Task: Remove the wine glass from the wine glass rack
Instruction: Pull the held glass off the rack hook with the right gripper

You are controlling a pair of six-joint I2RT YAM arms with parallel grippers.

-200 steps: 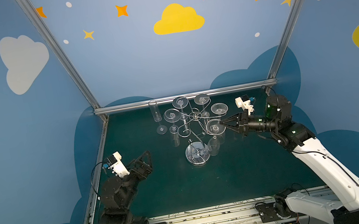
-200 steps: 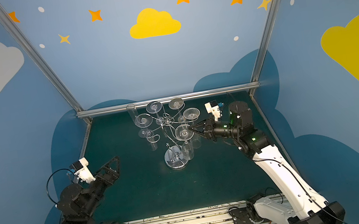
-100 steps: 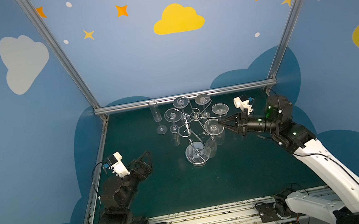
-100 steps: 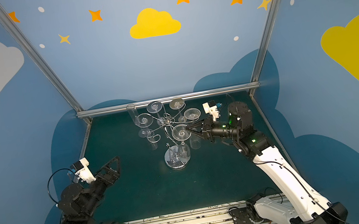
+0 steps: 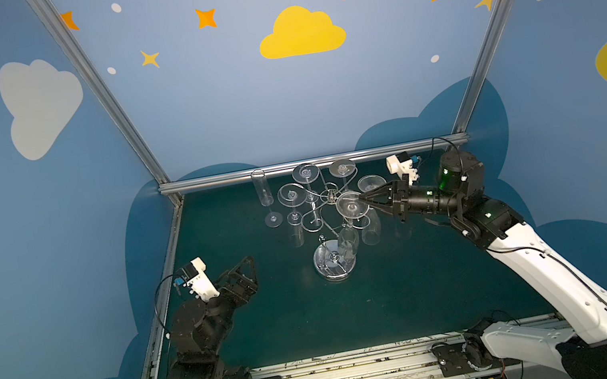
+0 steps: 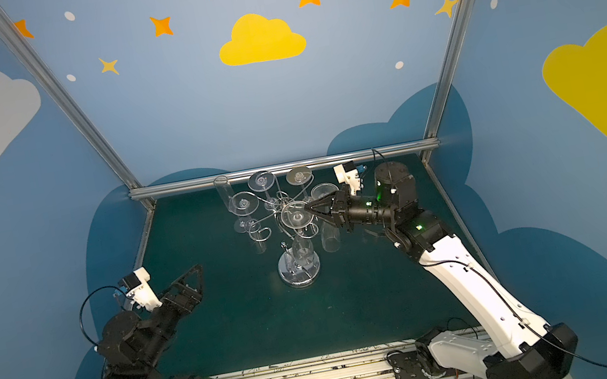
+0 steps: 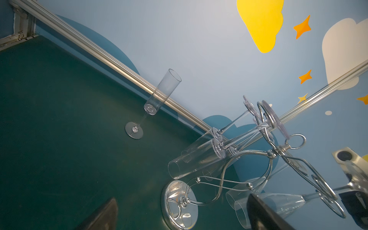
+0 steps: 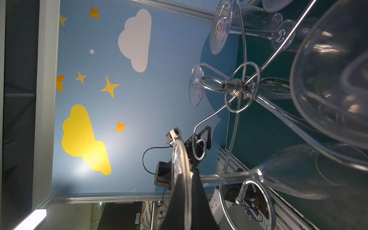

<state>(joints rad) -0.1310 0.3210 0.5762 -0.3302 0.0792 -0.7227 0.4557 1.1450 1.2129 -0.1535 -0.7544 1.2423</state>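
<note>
The wine glass rack (image 5: 335,266) (image 6: 300,270) (image 7: 179,203) is a silver wire stand on a round shiny base at the back middle of the green mat. Several clear glasses hang upside down from its arms. My right gripper (image 5: 364,199) (image 6: 308,211) (image 8: 182,191) is shut on the foot rim of one hanging wine glass (image 5: 351,205) (image 6: 296,215) (image 8: 298,175). That glass's stem runs past the curled end of a rack arm (image 8: 248,191). My left gripper (image 5: 243,269) (image 6: 192,278) (image 7: 182,198) is open and empty, low at the front left, far from the rack.
A tall clear flute (image 5: 263,193) (image 6: 224,196) (image 7: 159,95) stands upright on the mat left of the rack, near the back rail (image 5: 314,163). Blue walls close in the back and both sides.
My right gripper has shifted a little left and away from the front edge, carrying the glass's foot toward the rack's centre. The left arm has not moved.
</note>
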